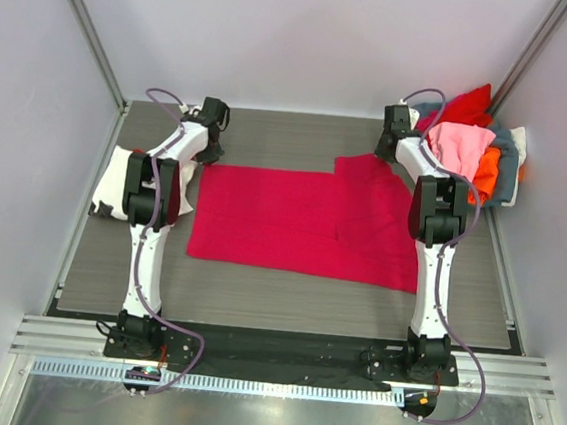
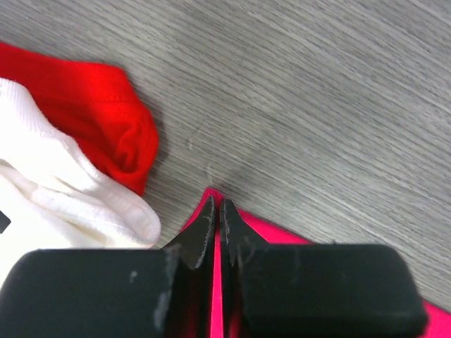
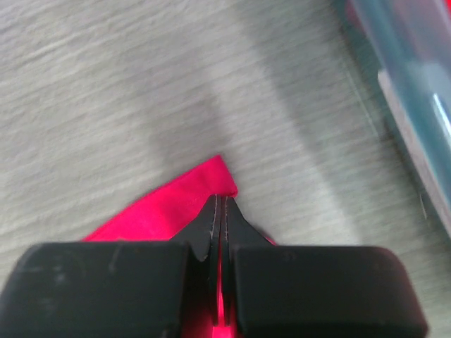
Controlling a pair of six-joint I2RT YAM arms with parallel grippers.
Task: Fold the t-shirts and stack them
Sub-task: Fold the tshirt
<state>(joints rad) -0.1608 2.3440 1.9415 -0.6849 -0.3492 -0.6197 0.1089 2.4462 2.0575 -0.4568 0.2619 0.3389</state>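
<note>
A crimson-magenta t-shirt [image 1: 303, 222] lies spread flat mid-table. My left gripper [image 1: 209, 150] is shut on its far left corner [image 2: 211, 201]. My right gripper [image 1: 385, 152] is shut on its far right corner [image 3: 204, 190]. A white t-shirt with black and red markings [image 1: 116, 181] lies at the left under my left arm; its white cloth [image 2: 63, 197] and red cloth [image 2: 106, 127] show in the left wrist view. Red, pink and orange t-shirts [image 1: 461, 144] are piled in the basket at the back right.
The grey-blue basket [image 1: 508, 154] stands at the back right corner; its rim [image 3: 402, 77] shows in the right wrist view. White walls enclose the table on three sides. The grey table edge runs along the front by the arm bases.
</note>
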